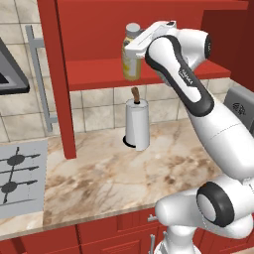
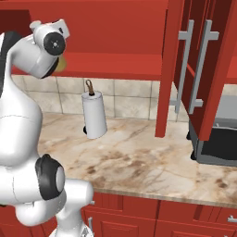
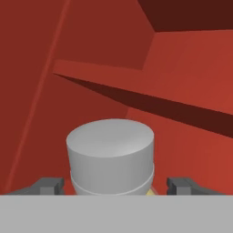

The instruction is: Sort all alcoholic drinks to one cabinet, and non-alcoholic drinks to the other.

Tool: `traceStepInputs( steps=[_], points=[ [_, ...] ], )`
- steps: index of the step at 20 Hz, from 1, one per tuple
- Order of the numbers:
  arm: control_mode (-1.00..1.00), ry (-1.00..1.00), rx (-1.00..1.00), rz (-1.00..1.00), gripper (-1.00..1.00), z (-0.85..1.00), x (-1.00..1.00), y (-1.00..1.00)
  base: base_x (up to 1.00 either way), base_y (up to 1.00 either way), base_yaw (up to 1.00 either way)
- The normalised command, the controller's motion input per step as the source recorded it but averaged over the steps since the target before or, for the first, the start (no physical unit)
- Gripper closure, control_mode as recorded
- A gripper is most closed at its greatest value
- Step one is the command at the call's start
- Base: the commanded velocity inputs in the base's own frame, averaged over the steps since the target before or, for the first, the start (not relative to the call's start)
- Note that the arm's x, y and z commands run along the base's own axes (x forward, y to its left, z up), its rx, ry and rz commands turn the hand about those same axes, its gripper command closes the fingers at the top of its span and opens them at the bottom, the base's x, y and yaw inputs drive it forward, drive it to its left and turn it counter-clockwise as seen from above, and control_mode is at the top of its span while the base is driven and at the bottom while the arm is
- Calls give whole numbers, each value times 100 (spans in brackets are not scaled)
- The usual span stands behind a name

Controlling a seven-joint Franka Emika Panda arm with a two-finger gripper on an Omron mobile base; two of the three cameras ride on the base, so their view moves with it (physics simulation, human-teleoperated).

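Standing on the red shelf (image 1: 99, 79), the juice bottle (image 1: 130, 62) sits between the released claw (image 3: 113, 185) fingers.

Red kitchen with a marbled surface

A beige-brown marbled surface (image 1: 124, 173) runs under a tiled backsplash (image 1: 94, 111); a white paper-towel roll (image 1: 137, 124) stands upright on it near the wall. A grey stovetop (image 1: 22, 178) lies at the left, red drawer fronts (image 2: 139, 217) below, a dark appliance (image 2: 217, 143) at the right.

Pale-yellow juice bottle (image 1: 131, 63) (grey-white cap)
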Motion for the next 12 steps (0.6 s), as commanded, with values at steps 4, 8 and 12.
traceStepInputs(
  steps=[4, 8, 12],
  points=[
    [-100, 0, 2, 0, 100, 0, 43, 0, 0, 0, 0],
    [-100, 0, 2, 0, 100, 0, 45, 0, 0, 0, 0],
    [-100, 0, 2, 0, 100, 0, 45, 0, 0, 0, 0]
  ],
)
